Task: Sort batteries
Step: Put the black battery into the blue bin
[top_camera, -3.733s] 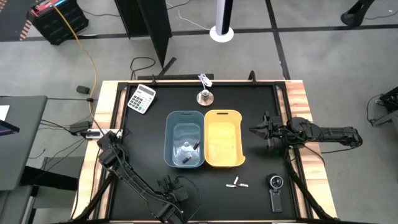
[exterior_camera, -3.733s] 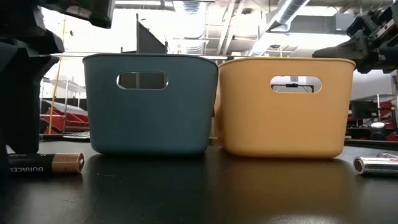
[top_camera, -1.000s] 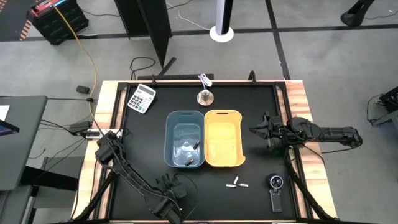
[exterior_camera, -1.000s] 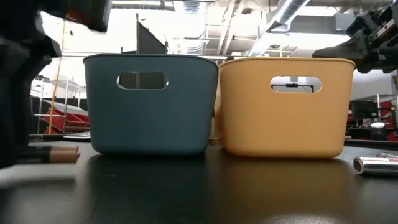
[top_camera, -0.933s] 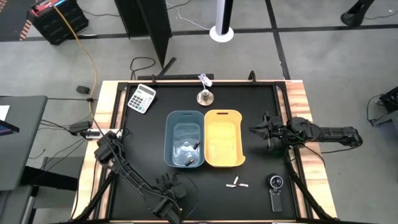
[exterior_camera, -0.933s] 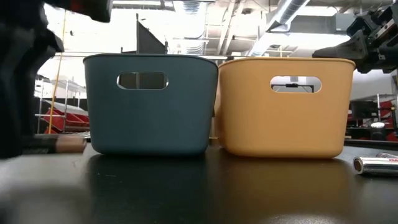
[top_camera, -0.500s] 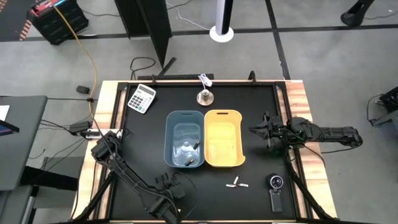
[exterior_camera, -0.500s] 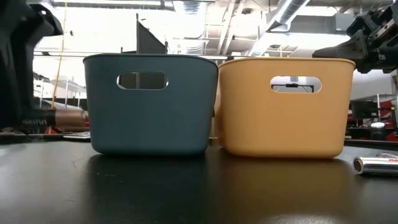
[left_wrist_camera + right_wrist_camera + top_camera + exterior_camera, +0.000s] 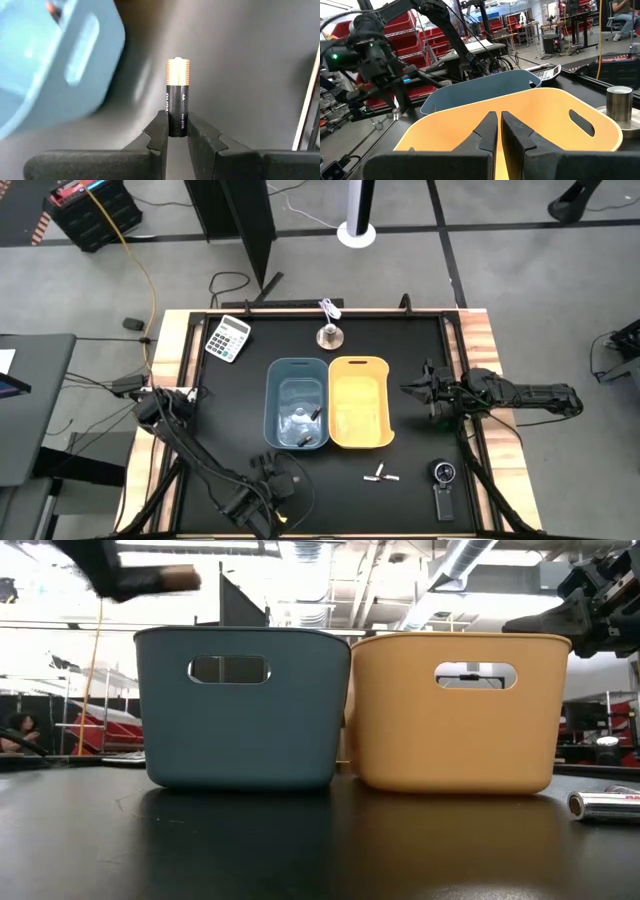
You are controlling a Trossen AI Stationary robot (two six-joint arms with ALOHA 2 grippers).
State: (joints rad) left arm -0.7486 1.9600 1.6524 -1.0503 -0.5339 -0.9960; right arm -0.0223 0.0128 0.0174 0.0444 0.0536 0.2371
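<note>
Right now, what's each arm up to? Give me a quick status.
Left gripper shut on a black-and-copper battery, lifted near the blue bin. Right gripper shut, empty, waiting beside the yellow bin. Three silvery batteries on the table. Nothing blocking.

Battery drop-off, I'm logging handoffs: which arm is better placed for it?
Left. Its gripper already pinches a black-and-copper battery near the blue bin. The right gripper is shut and empty beside the yellow bin.

Right pincer (image 9: 499, 131) nearly closed above yellow bin (image 9: 470, 120); blue bin (image 9: 485, 85) just behind; metal cylinder (image 9: 620, 103) beside.
</note>
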